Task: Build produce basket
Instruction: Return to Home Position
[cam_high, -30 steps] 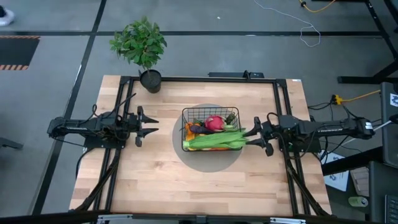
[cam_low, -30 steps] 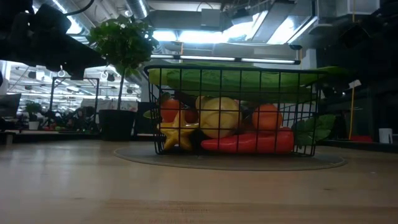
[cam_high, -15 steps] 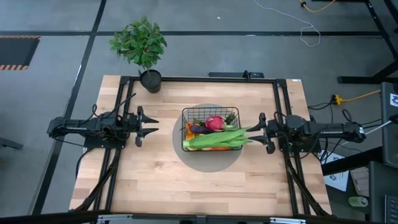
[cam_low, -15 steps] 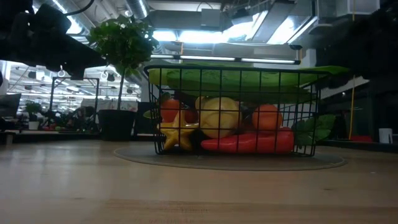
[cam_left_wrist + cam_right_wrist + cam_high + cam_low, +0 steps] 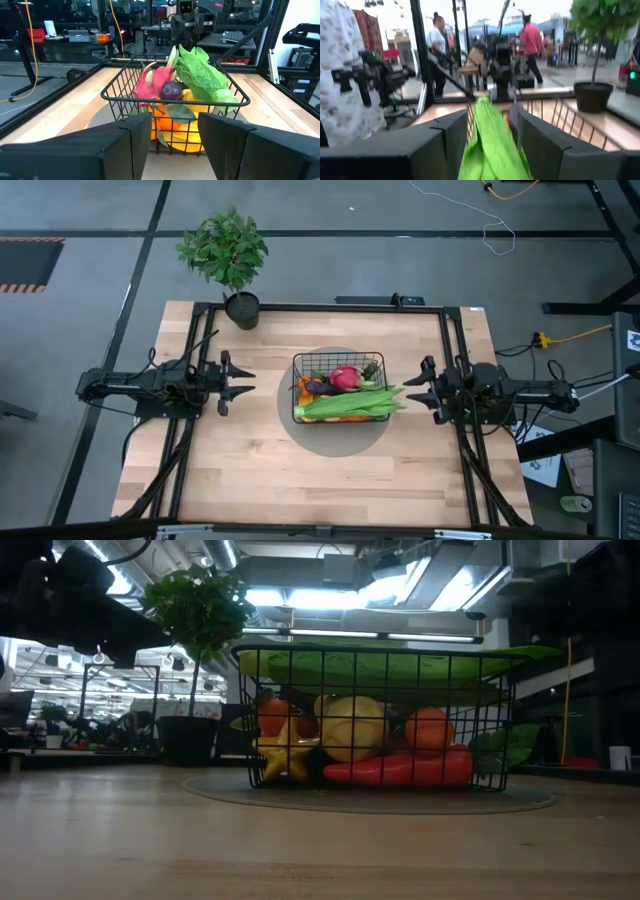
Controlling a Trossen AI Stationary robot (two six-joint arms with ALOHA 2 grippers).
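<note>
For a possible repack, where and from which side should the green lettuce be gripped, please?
Probably around the middle of the green lettuce, from straight above: it lies flat atop the other produce along one long wall of the basket, nothing over it. The right gripper, open beyond its overhanging leafy end, is nearest.

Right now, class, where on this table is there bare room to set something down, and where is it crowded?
Widest bare wood: the table strip between the basket and the edge opposite the potted plant. A smaller patch lies between the left gripper and the basket. Crowded: the basket is heaped, and the right gripper sits near its lettuce end.
</note>
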